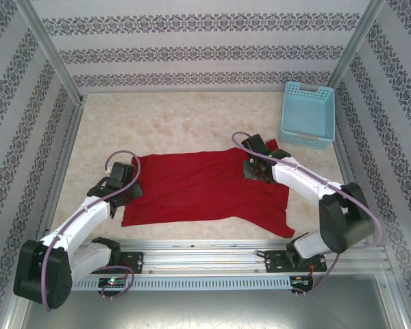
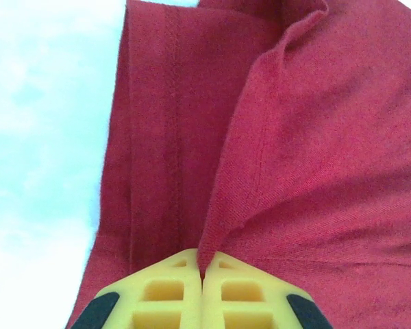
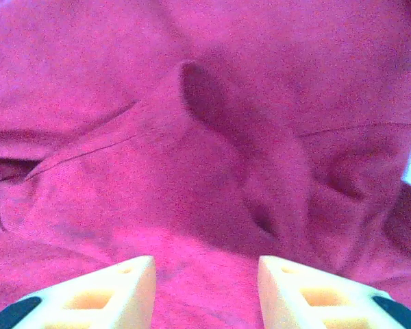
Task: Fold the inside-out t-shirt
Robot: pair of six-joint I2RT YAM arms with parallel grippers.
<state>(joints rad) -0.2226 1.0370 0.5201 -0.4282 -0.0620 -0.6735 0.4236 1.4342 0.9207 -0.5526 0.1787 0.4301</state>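
The red t-shirt [image 1: 198,192] lies spread but rumpled across the middle of the table [image 1: 178,123], seams showing on the outside, between the 2 arms, with its near right corner trailing toward the table's front edge. The likeliest trouble, as I judge it, is a lopsided lift: the left side is held by a thin ridge of cloth, so a sharp pull could slide it free, or bring up just 1 layer and leave the other flat. On the right, the loose folds could bunch into a wad instead of giving a clean edge (and that trailing corner might drag over the front edge). The left gripper [image 2: 202,274] sits at the shirt's left edge, its yellow fingers [image 2: 168,288] pressed together with a pinched fold of red cloth rising from the seam between them. The right gripper [image 3: 205,274] is down over the shirt's far right part. Its fingers [image 3: 116,281] stand well apart with creased cloth between and beyond them, holding nothing; whether the tips touch the fabric I cannot tell. A light blue basket [image 1: 308,113] stands apart at the far right corner.
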